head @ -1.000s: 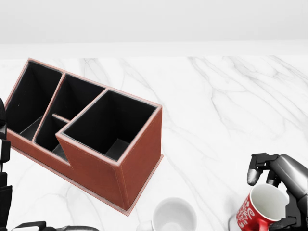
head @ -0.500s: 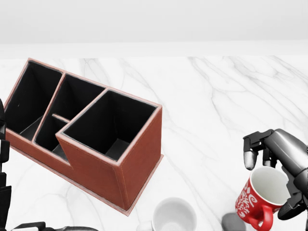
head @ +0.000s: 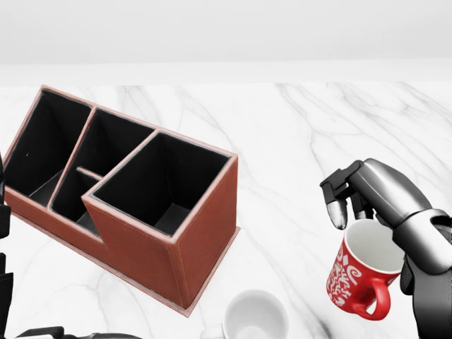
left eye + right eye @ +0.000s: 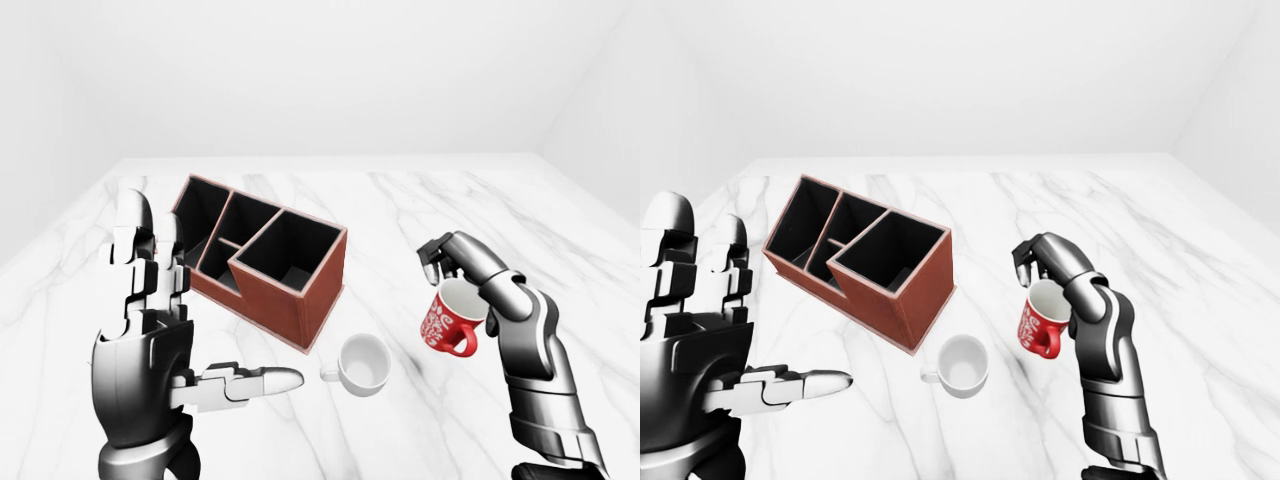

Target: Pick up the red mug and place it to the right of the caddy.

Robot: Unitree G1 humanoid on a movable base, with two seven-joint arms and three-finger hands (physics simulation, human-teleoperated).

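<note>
Above the white marble surface, toward its right side in the head view, the robot's right hand holds the glossy red ceramic mug with white lettering clear of the stone, its dark metal fingers curled over the rim and closed round the cup. The mug is tilted, its white inside facing up and to the right and its looped handle hanging at the bottom. To the left of it, well apart, stands the brown leather caddy with black-lined compartments, set at an angle so one corner points toward the bottom edge of the view; all of its compartments look empty. Near the bottom edge, between the caddy's corner and the lifted mug, a plain white ceramic mug sits upright on the surface with its handle pointing left. At the left of the left-eye view, the left hand is raised upright, fingers straight and close together and holding nothing, its thumb pointing right toward the white mug without touching it.
</note>
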